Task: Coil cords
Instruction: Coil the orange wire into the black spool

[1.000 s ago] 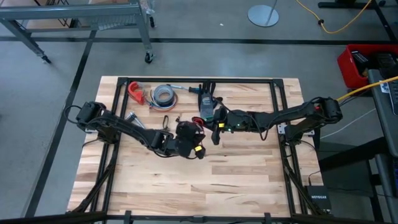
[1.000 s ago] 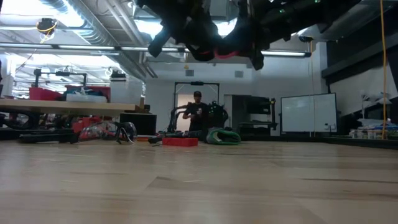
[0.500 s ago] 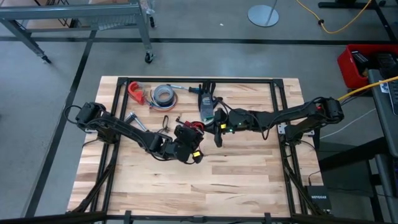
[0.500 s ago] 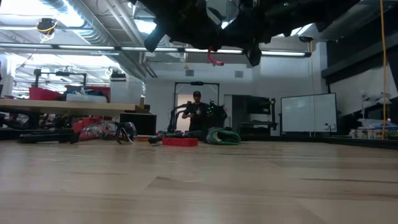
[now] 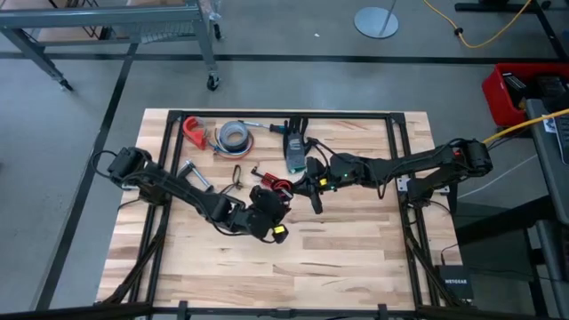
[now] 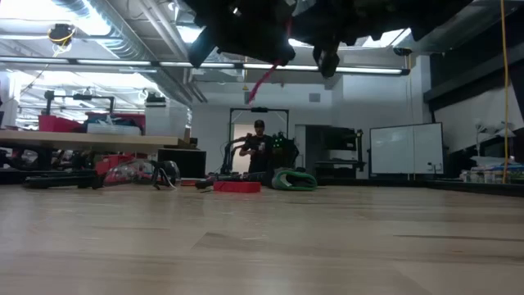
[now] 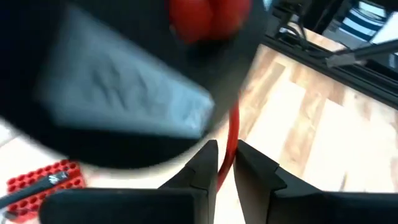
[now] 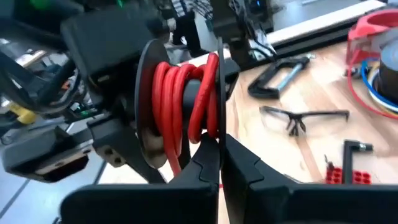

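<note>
We are looking down on a wooden table (image 5: 338, 258) where two dark arms are meeting near the middle. The red cord (image 8: 186, 102) is sitting wound around a black spool (image 8: 146, 115), raised above the tabletop between the two grippers; in the high view it is showing as a small red patch (image 5: 277, 186).

The left gripper (image 7: 225, 163) is reaching in from the left, just beside the spool. A loose strand of the red cord is running down between its fingertips (image 7: 205, 163), which are standing a little apart; we cannot tell whether they are pinching the strand or merely framing it.

The right gripper (image 8: 221, 149) is coming in from the right, its tips pressed together against the spool's near flange, right at the edge of the red windings. We cannot tell whether anything is caught between them.

From the level view, a short red tail (image 6: 260, 82) is dangling under the arms, clear of the table.

Toward the far edge of the table, a red clamp (image 5: 193, 130), a grey tape roll (image 5: 234, 135) and safety glasses (image 8: 303, 116) are lying, and a small red bit holder (image 8: 342, 173) is lying near them, showing right beside the spool from above. Far off in the room, a person (image 6: 259, 147) is standing.
</note>
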You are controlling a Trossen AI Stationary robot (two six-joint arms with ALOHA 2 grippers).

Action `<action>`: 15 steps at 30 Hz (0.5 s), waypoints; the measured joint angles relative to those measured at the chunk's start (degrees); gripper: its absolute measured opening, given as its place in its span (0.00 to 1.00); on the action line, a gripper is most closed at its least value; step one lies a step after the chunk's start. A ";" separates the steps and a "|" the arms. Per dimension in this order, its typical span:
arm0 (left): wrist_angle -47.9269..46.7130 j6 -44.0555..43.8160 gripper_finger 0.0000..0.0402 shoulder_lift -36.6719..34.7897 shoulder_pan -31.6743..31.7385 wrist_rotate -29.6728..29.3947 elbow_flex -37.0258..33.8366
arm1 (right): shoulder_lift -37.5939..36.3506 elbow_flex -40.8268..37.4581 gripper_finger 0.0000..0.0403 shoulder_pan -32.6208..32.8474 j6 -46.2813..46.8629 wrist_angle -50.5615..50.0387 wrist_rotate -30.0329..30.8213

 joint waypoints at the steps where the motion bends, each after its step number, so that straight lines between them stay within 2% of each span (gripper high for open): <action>1: 0.06 -0.03 0.11 0.00 -0.14 0.04 0.00 | 0.00 0.00 0.01 0.01 -0.05 0.43 -0.04; 9: -0.06 -2.78 0.16 0.00 -0.20 -0.09 0.00 | 0.00 0.00 0.01 0.00 -0.10 1.01 0.02; 15: -0.05 -1.05 0.08 -0.02 -0.75 -0.14 0.00 | 0.00 0.00 0.01 0.04 -0.13 1.78 -0.04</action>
